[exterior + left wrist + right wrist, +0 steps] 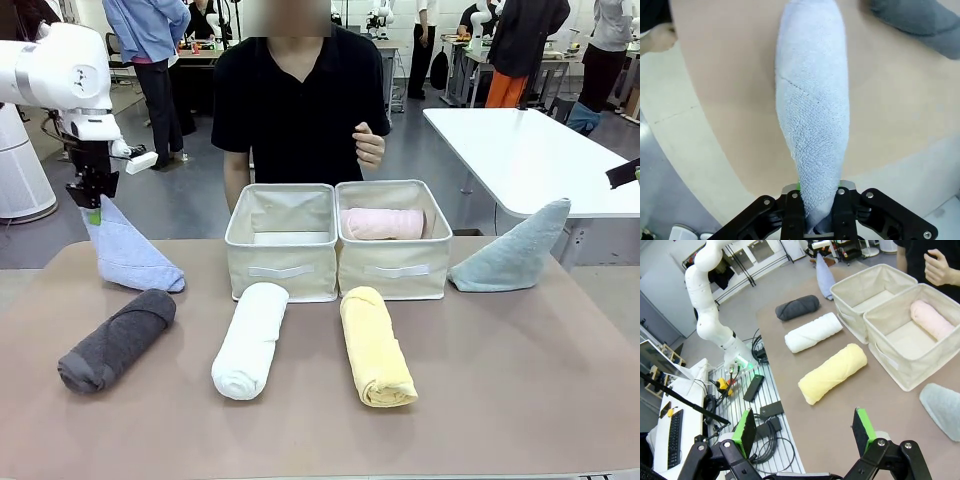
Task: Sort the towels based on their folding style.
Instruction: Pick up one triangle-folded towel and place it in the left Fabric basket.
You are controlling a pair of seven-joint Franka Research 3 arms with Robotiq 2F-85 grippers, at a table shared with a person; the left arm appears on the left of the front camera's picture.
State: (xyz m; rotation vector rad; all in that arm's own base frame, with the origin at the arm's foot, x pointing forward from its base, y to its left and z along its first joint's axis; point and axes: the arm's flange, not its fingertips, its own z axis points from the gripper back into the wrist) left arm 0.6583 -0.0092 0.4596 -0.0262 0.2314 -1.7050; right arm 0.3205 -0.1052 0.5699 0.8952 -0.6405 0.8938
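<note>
Well, nearest to me three rolled towels lay in a row on the table (520, 400): the dark grey roll (117, 340), the white roll (250, 340) and the yellow roll (377, 346). My right gripper (805, 429) hung above the table, fingers wide apart, with nothing in them. Behind the rolls two bins stood side by side. The right bin (397, 270) had the pink roll (383, 223) inside; the left bin (281, 268) sat next to it. My left gripper (93, 207) pinched the tip of the lavender-blue towel (128, 255) (its low end sat on the table's left side). The teal-grey towel (512, 252) stood right of the bins. Farthest off, the person's hand (369, 146) was loosely curled.
</note>
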